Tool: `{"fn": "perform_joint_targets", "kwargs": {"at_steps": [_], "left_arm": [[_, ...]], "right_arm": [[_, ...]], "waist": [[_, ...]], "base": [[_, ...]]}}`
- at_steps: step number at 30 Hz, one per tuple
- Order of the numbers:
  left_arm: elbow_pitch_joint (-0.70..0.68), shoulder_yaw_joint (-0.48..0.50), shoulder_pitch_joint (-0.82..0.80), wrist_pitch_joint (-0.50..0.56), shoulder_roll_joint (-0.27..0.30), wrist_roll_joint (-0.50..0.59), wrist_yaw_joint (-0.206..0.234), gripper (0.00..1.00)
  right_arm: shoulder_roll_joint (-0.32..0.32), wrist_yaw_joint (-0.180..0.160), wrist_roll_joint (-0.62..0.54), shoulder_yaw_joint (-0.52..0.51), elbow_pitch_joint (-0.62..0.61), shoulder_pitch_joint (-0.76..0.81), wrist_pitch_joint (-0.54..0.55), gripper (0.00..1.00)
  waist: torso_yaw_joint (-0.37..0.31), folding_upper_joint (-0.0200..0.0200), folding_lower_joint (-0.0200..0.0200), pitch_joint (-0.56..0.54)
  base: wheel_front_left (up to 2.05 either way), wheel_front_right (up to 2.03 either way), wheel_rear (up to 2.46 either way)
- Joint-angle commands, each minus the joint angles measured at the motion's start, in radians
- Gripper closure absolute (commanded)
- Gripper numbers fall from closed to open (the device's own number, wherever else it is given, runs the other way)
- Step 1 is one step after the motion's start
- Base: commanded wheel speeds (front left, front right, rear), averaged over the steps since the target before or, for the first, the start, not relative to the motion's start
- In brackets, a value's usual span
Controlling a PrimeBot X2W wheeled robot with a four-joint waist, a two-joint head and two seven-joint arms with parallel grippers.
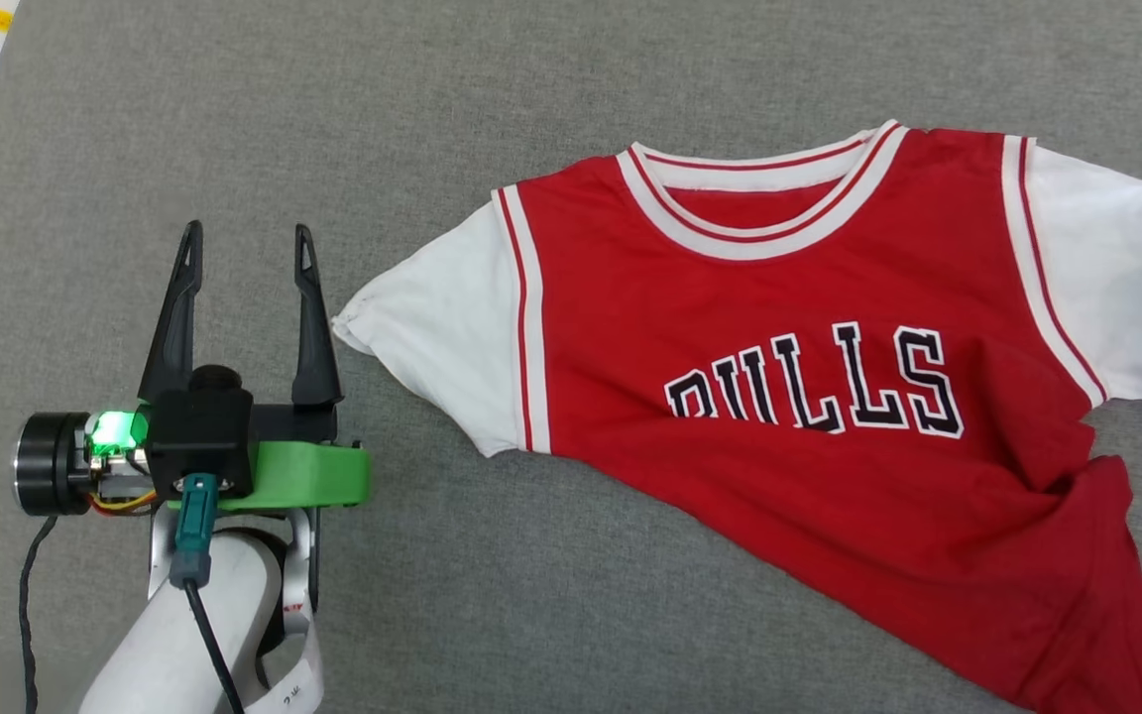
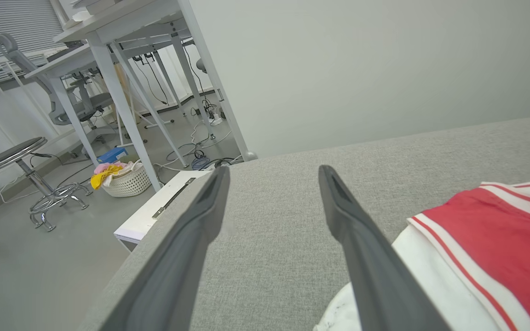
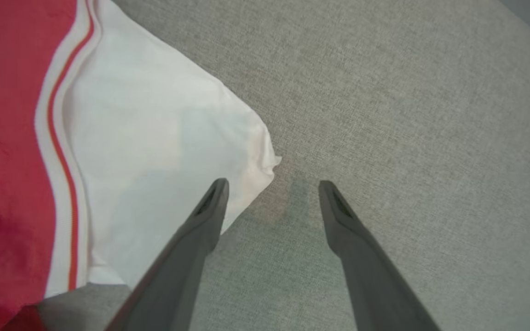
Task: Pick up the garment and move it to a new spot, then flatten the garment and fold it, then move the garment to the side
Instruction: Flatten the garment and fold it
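The garment (image 1: 799,397) is a red jersey with white sleeves and black "BULLS" lettering, lying face up on the grey cloth table (image 1: 531,79), its lower body skewed and creased toward the lower right. My left gripper (image 1: 249,248) stands open just left of the jersey's left sleeve, nothing between its fingers. The left wrist view has that sleeve and red shoulder (image 2: 486,257) to the right of the left gripper (image 2: 272,177). In the right wrist view my right gripper (image 3: 269,188) hangs open over the corner of the other white sleeve (image 3: 154,138), apart from the cloth.
Beyond the table's far left edge the left wrist view has a white basket of clothes (image 2: 124,179), a stool (image 2: 16,158), desk legs (image 2: 118,105), cables on the floor and a pale wall. Bare grey table lies left of and in front of the jersey.
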Motion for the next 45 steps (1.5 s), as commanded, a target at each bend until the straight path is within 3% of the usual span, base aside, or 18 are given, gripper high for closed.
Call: {"fn": "perform_joint_targets", "kwargs": {"at_steps": [1, 9, 10, 11, 18, 24, 33, 36, 38, 42, 45], "left_arm": [[-0.002, 0.015, 0.01, -0.006, -0.017, 0.02, -0.015, 0.0], [-0.004, 0.081, 0.003, -0.006, -0.075, 0.088, -0.078, 0.0], [-0.003, 0.091, 0.002, -0.006, -0.079, 0.095, -0.088, 0.0], [-0.001, 0.096, 0.003, -0.006, -0.081, 0.097, -0.096, 0.0], [0.032, 0.154, 0.002, -0.006, -0.088, 0.082, -0.178, 0.0], [0.091, 0.171, -0.023, -0.006, -0.054, 0.09, -0.263, 0.0], [0.195, 0.129, -0.183, 0.024, 0.038, 0.089, -0.439, 0.0], [0.21, 0.122, -0.25, 0.118, 0.054, 0.02, -0.524, 0.0], [0.215, 0.114, -0.291, 0.198, 0.077, -0.018, -0.556, 0.0], [0.229, 0.062, -0.364, 0.414, 0.109, -0.168, -0.588, 0.0], [0.219, -0.039, -0.42, 0.604, 0.16, -0.309, -0.591, 0.0]], "right_arm": [[0.013, 0.0, -0.006, 0.017, 0.018, -0.016, -0.006, 0.0], [0.024, 0.0, 0.006, 0.163, 0.093, 0.03, -0.039, 0.0], [0.021, 0.0, 0.001, 0.173, 0.099, 0.026, -0.067, 0.63], [0.02, 0.0, 0.0, 0.179, 0.102, 0.023, -0.087, 1.0], [0.023, 0.0, 0.007, 0.152, 0.113, -0.02, -0.323, 1.0], [-0.012, 0.0, -0.003, 0.129, 0.094, -0.001, -0.475, 1.0], [-0.039, 0.0, 0.0, 0.08, 0.027, 0.106, -0.54, 1.0], [-0.041, 0.0, -0.009, 0.056, 0.002, 0.14, -0.543, 1.0], [-0.038, 0.0, -0.013, 0.043, -0.016, 0.16, -0.54, 1.0], [-0.033, 0.0, -0.022, 0.02, -0.047, 0.191, -0.534, 1.0], [-0.024, 0.0, -0.033, 0.001, -0.068, 0.211, -0.525, 1.0]], "waist": [[0.032, 0.0, 0.0, 0.052], [0.029, 0.0, 0.0, 0.079], [0.025, 0.0, 0.0, 0.075], [0.021, 0.0, 0.0, 0.071], [-0.01, 0.0, 0.0, 0.012], [-0.034, 0.0, 0.0, -0.059], [-0.072, 0.0, 0.0, -0.125], [-0.086, 0.0, 0.0, -0.133], [-0.096, 0.0, 0.0, -0.136], [-0.111, 0.0, 0.0, -0.137], [-0.121, 0.0, 0.0, -0.133]], "base": [[0.0, 0.0, 0.0], [0.0, 0.0, 0.0], [0.0, 0.0, 0.0], [0.0, 0.0, 0.0], [0.0, 0.0, 0.0], [0.0, 0.0, 0.0], [0.0, 0.0, 0.0], [0.0, 0.0, 0.0], [0.0, 0.0, 0.0], [0.0, 0.0, 0.0], [0.0, 0.0, 0.0]]}}
